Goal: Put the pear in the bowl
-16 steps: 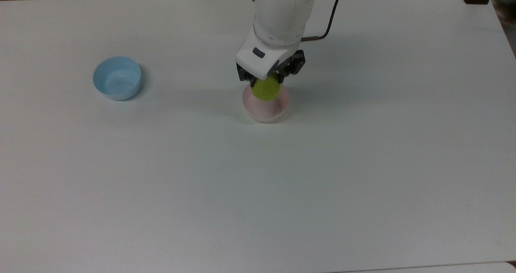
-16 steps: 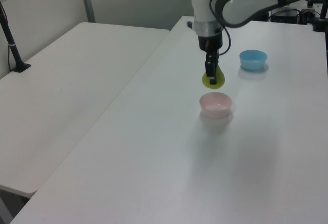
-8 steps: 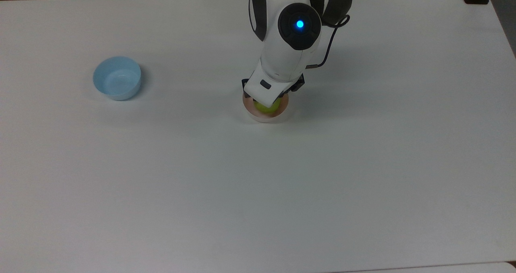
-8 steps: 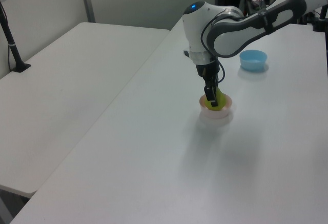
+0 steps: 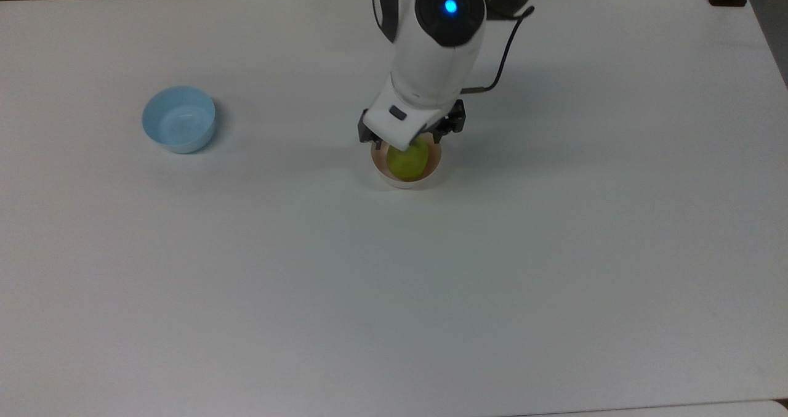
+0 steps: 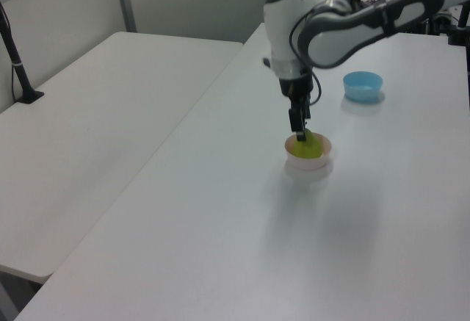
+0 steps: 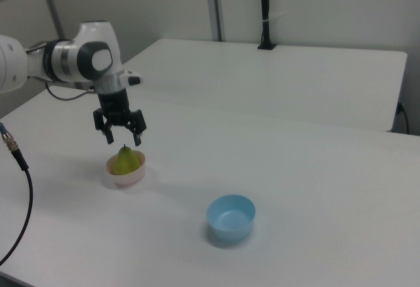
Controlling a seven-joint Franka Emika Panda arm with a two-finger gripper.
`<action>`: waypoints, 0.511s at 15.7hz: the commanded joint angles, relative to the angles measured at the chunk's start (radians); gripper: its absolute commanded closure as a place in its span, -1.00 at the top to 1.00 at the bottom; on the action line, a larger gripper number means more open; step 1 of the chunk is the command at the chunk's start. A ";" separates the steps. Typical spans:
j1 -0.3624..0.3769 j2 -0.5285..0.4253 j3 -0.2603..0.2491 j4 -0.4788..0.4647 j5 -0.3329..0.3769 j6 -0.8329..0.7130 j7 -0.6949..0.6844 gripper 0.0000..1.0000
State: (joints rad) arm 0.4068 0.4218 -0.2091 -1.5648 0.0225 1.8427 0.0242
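My gripper [image 7: 122,137] is hovering fingers apart — seemingly clear — straight above the pear [image 7: 126,160], which is sitting stem-up in the bowl [image 7: 128,176].

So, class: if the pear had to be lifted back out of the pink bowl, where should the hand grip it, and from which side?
From straight above. The pear sits upright in the pink bowl, stem up, and the bowl's wall blocks its sides. Probably best to close the open hand across the part standing above the rim.
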 commanded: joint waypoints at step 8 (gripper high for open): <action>-0.302 -0.235 0.062 -0.023 -0.022 -0.103 0.003 1.00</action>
State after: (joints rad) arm 0.2046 0.2015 -0.2065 -1.5605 0.0190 1.7403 0.0250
